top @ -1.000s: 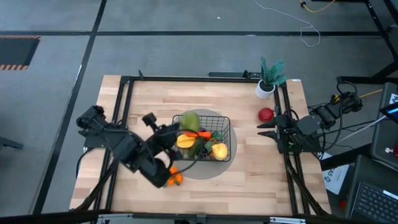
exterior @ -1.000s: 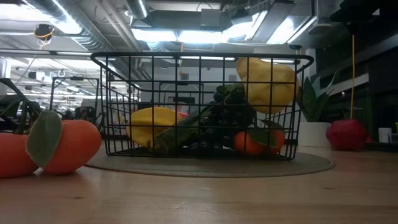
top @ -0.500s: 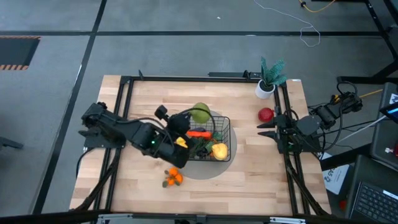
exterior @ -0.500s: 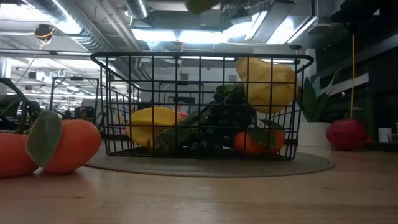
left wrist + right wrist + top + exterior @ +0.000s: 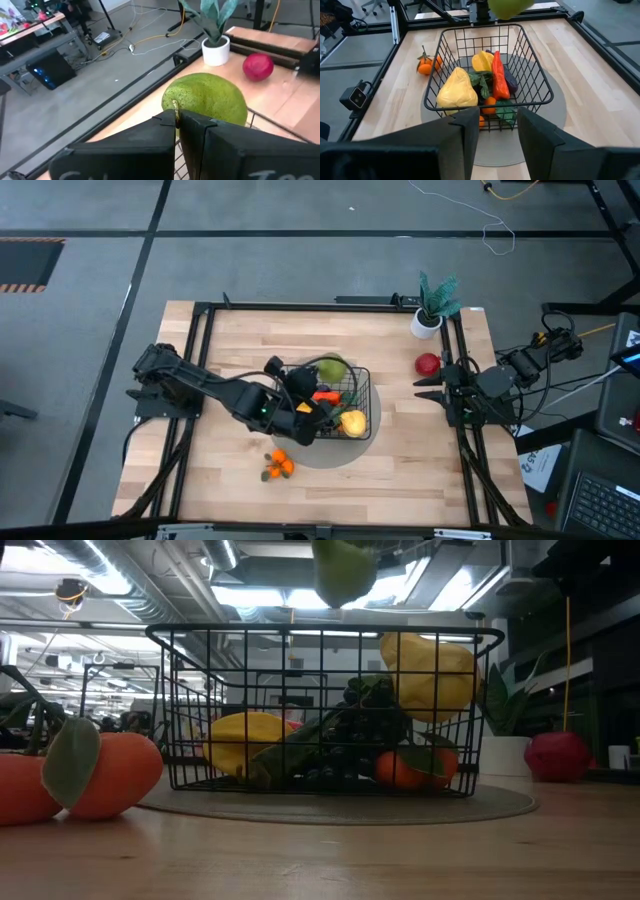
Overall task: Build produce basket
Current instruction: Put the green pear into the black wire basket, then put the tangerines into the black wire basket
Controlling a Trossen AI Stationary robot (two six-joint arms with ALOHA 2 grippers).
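Observation:
The green pear [image 5: 205,97] hangs above the far middle part of the black wire basket [image 5: 362,385], with my left gripper [image 5: 177,120] shut on it. In the low view the pear [image 5: 343,570] floats over the basket's rim [image 5: 320,633]. Inside the basket lie a yellow piece [image 5: 456,90], a red pepper [image 5: 499,77], dark grapes [image 5: 365,725] and a small orange [image 5: 400,768]. Two small oranges [image 5: 279,465] rest on the table near the front. A red apple [image 5: 428,364] sits at the right. My right gripper [image 5: 497,135] waits open at the right edge. My left gripper pinches the pear's thin stem [image 5: 174,106] between its two shut fingertips. The fingers come from the table's left, nearly level and slanting a little down. The pear sticks out beyond the fingertips, lifted clear of the basket and of the produce in it.
The basket stands on a grey round mat [image 5: 330,457]. A teal potted plant [image 5: 432,305] stands at the far right corner. Black frame rails [image 5: 200,360] run along the table's left, right and far sides. Bare wood lies in front of the mat.
My left gripper has swung toward the table's right edge and sunk, staying shut on the pear. The pear has travelled from over the basket's far left part to over its far middle part and has dropped into the top of the low view.

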